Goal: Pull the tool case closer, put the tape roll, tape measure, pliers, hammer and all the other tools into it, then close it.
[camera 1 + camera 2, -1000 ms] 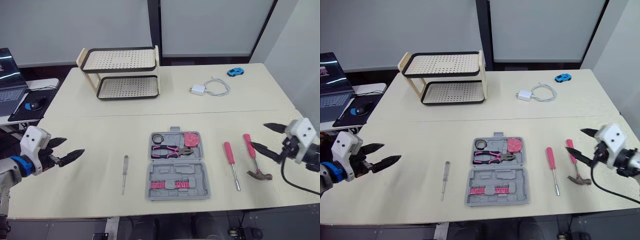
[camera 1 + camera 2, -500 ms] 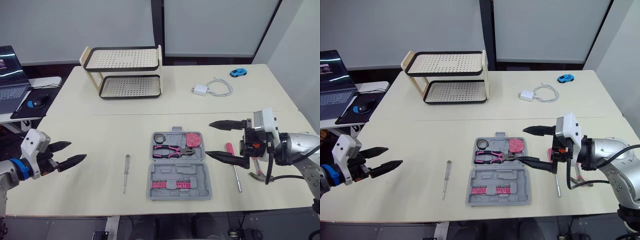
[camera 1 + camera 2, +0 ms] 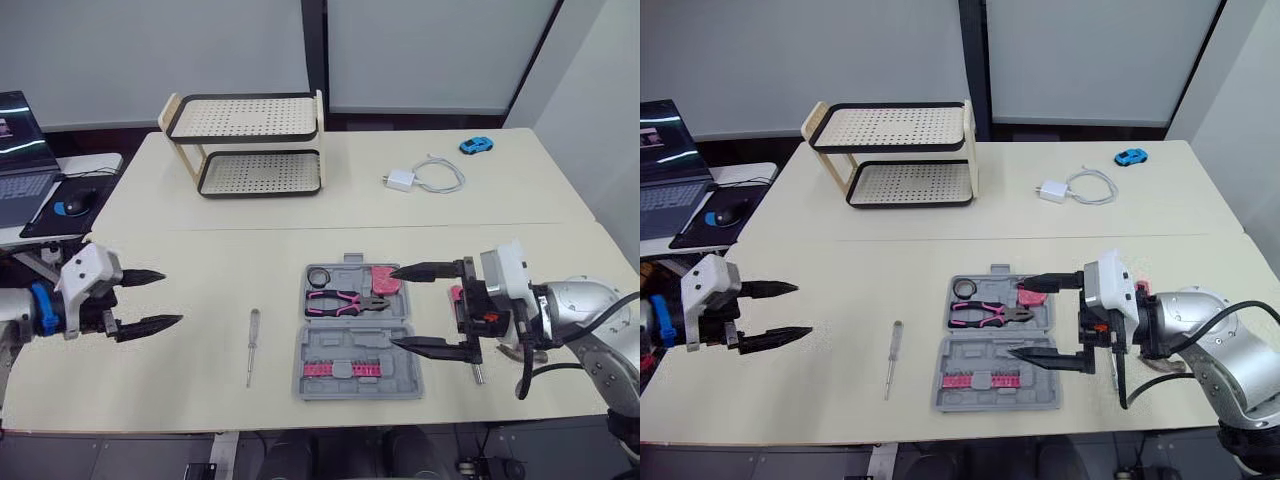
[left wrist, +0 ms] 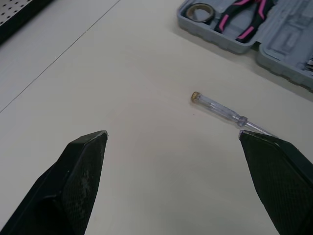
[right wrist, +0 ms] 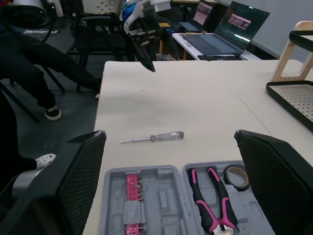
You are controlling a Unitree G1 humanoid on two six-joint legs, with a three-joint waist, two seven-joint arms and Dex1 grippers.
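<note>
The grey tool case lies open near the table's front edge. Its far half holds the tape roll, the pink-handled pliers and the pink tape measure; pink bits sit in the near half. A clear-handled screwdriver lies left of the case. My right gripper is open, its fingertips over the case's right edge. Behind it, the shaft of a pink screwdriver shows; the hammer is mostly hidden. My left gripper is open at the left, apart from the clear screwdriver.
A two-tier rack stands at the back left. A white charger with cable and a blue toy car lie at the back right. A laptop and mouse sit on a side desk at the left.
My right gripper has swung left, from beside the pink screwdriver and hammer to the case's right edge. My left gripper has shifted slightly right and turned a little.
</note>
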